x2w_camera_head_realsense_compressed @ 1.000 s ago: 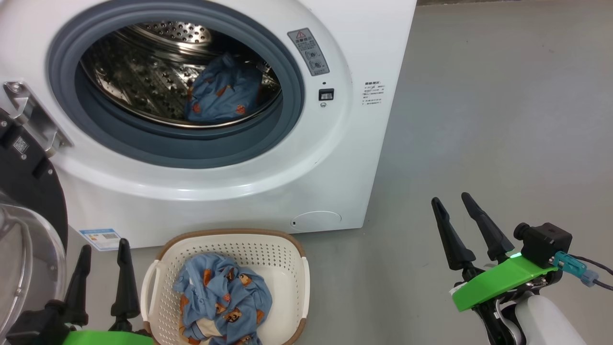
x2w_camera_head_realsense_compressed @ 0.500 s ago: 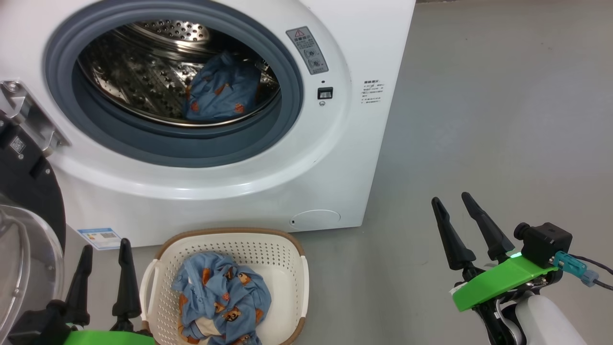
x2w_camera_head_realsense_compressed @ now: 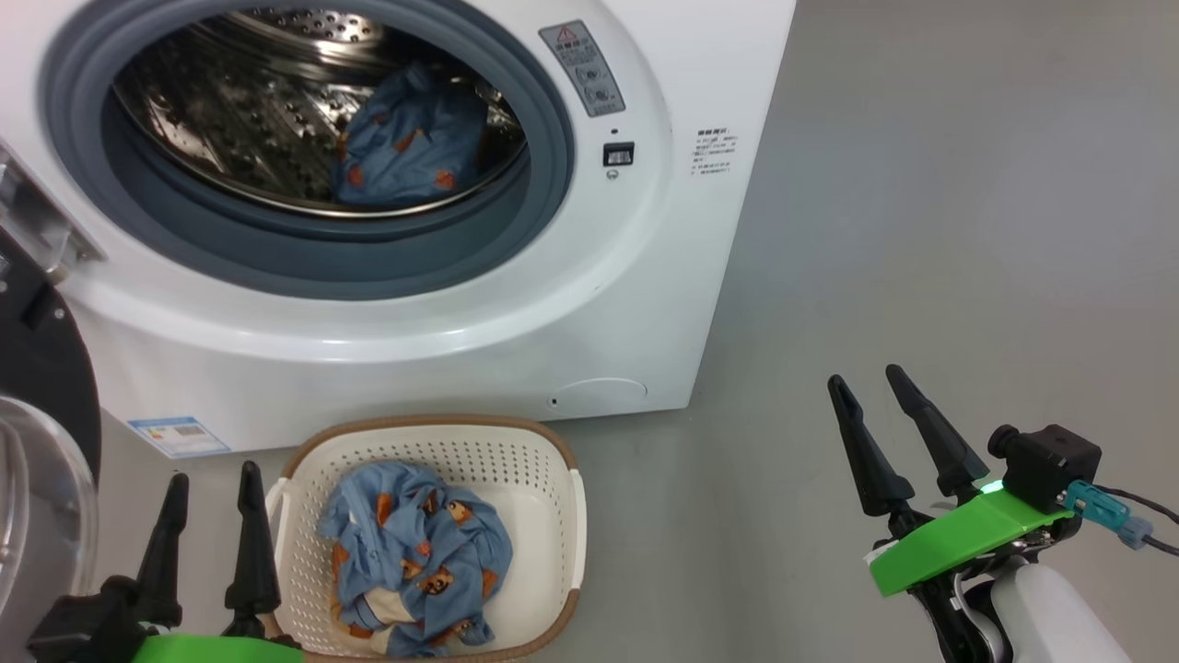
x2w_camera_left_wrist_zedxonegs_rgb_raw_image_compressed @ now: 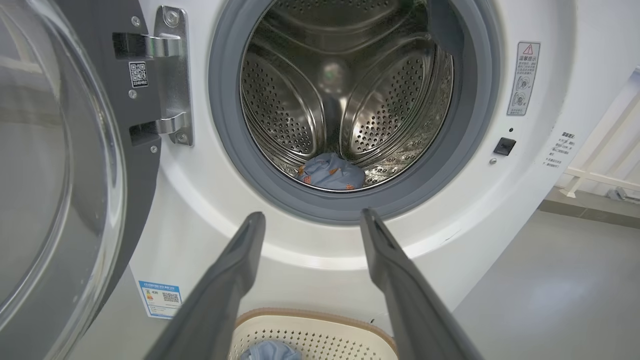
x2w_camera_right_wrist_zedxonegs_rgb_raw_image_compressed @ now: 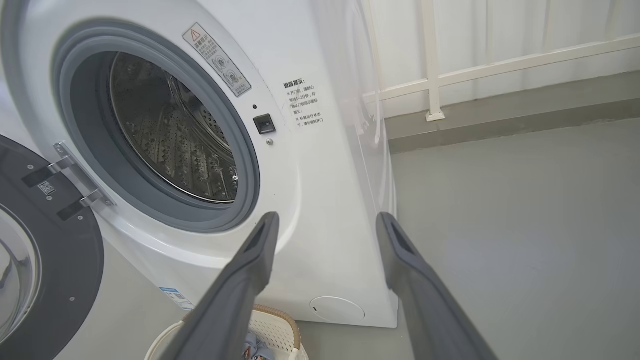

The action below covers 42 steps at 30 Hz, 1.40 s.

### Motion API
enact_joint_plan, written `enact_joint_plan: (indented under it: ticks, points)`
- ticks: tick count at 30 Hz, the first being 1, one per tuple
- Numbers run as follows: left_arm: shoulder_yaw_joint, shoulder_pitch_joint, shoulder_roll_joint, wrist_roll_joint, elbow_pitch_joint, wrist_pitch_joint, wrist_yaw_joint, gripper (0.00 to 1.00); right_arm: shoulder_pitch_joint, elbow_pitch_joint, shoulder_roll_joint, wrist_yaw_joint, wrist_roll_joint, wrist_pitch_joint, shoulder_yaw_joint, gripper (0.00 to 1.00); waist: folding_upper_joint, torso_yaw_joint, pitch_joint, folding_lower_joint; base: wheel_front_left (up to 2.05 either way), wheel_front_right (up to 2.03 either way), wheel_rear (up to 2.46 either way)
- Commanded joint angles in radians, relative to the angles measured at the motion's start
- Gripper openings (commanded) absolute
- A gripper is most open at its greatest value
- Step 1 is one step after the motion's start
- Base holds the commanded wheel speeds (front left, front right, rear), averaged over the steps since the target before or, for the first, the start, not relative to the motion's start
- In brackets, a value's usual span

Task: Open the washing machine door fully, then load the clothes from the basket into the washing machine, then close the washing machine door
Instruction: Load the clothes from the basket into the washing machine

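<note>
Where the two arms rest low in front of the robot, the left gripper point(x2w_camera_head_realsense_compressed: 211, 473) stands with its fingers up, the jaws apart a moderate way and nothing between them; it is just beside the left wall of the basket point(x2w_camera_head_realsense_compressed: 516, 460). The right gripper point(x2w_camera_head_realsense_compressed: 864, 375) is well apart to the right, over the grey floor point(x2w_camera_head_realsense_compressed: 921, 230), its jaws also parted and holding nothing. The basket sits on the floor just in front of the washing machine point(x2w_camera_head_realsense_compressed: 645, 304), and a crumpled heap of the clothes point(x2w_camera_head_realsense_compressed: 414, 552), light blue with orange-brown bears and a little cream cloth, lies in it, more to its left side. To the left, the door point(x2w_camera_head_realsense_compressed: 37, 387) is swung wide open on a metal hinge point(x2w_camera_left_wrist_zedxonegs_rgb_raw_image_compressed: 172, 75), its clear glass bowl showing. Behind the basket and to its left, a small blue sticker point(x2w_camera_head_realsense_compressed: 180, 436) is on the white front. Further back, inside the grey-blue seal point(x2w_camera_head_realsense_compressed: 304, 267), one blue garment point(x2w_camera_head_realsense_compressed: 405, 138) lies at the bottom of the steel drum point(x2w_camera_head_realsense_compressed: 230, 110).
</note>
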Motion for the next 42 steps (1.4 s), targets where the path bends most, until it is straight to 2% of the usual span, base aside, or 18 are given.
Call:
enact_joint_plan:
  ticks: [1, 14, 21, 42]
  points:
    - [0.029, -0.033, 0.009, 0.015, -0.016, -0.004, 0.002, 1.0, -0.016, -0.029, -0.01, 0.002, -0.012, -0.012, 0.019, 1.0, -0.0001, -0.006, 0.024, 0.0, 0.0, 0.0, 0.0]
    - [0.011, -0.13, 0.025, 0.021, 0.059, -0.004, -0.005, 1.0, -0.066, -0.054, 0.002, 0.002, -0.012, -0.012, 0.0, 1.0, -0.0001, -0.035, 0.166, 0.0, 0.0, 0.0, 0.0]
    - [-0.008, -0.196, 0.034, 0.012, 0.145, -0.004, -0.007, 1.0, -0.097, -0.072, 0.011, 0.002, -0.015, -0.012, -0.008, 1.0, -0.0001, -0.045, 0.249, 0.0, 0.0, 0.0, 0.0]
    - [-0.069, -0.53, 0.131, -0.055, 0.655, -0.004, -0.013, 1.0, -0.201, -0.127, 0.037, 0.002, -0.02, -0.012, -0.017, 1.0, -0.0001, -0.105, 0.513, 0.0, 0.0, 0.0, 0.0]
